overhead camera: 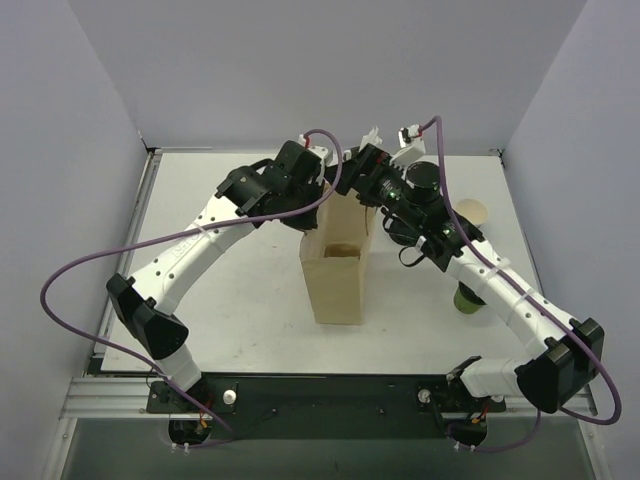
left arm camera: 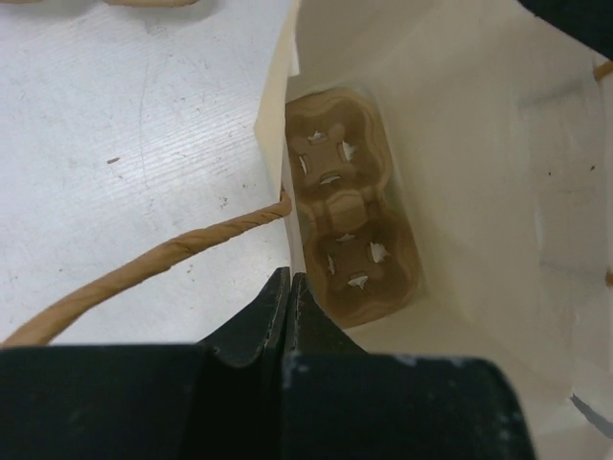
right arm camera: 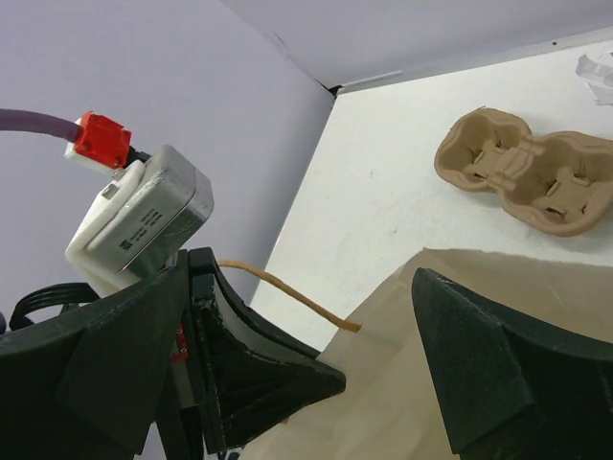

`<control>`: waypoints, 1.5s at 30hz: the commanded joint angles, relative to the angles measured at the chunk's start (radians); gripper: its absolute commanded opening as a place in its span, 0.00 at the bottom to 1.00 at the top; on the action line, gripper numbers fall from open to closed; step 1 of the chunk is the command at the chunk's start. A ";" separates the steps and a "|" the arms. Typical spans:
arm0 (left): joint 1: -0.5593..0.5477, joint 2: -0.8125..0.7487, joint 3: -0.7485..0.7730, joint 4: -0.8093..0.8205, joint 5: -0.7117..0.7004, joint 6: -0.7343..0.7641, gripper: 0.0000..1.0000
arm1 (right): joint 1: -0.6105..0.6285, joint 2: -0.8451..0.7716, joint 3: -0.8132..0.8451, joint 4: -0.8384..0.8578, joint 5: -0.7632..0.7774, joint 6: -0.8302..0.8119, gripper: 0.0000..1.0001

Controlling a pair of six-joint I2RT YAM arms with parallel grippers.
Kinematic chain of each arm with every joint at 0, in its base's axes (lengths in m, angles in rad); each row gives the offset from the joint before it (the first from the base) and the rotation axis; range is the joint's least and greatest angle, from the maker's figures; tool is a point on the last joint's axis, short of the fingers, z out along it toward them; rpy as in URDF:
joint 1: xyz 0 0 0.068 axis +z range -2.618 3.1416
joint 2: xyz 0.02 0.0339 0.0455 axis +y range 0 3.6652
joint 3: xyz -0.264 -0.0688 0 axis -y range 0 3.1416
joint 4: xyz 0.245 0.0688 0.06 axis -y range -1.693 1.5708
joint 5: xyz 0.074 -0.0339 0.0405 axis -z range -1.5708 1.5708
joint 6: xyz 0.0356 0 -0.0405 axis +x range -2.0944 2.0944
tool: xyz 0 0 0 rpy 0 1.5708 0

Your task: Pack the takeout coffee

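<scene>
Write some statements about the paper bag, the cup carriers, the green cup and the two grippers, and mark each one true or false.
1. A cup carrier lies at the bottom of the paper bag. True.
2. The green cup sits in that carrier. False: the carrier's holes are empty, and the cup stands on the table beside the right arm.
3. The right gripper is shut. False: it is open, with its jaws wide apart at the bag's rim.
4. The left gripper is shut on the bag's rim. True.
5. A second carrier lies on the table outside the bag. True.
</scene>
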 commanded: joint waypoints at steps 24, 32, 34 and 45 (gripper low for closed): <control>-0.020 -0.042 -0.059 -0.027 -0.108 0.051 0.00 | -0.143 -0.009 0.158 0.016 -0.079 0.252 1.00; -0.008 -0.074 -0.001 0.003 -0.198 -0.009 0.00 | -0.138 -0.004 0.207 -0.255 -0.239 0.301 1.00; -0.002 -0.076 0.014 0.003 -0.240 -0.027 0.00 | -0.138 -0.029 0.190 -0.317 -0.248 0.295 1.00; 0.055 -0.066 0.042 0.006 -0.257 -0.047 0.00 | -0.138 -0.033 0.258 -0.723 -0.259 0.151 1.00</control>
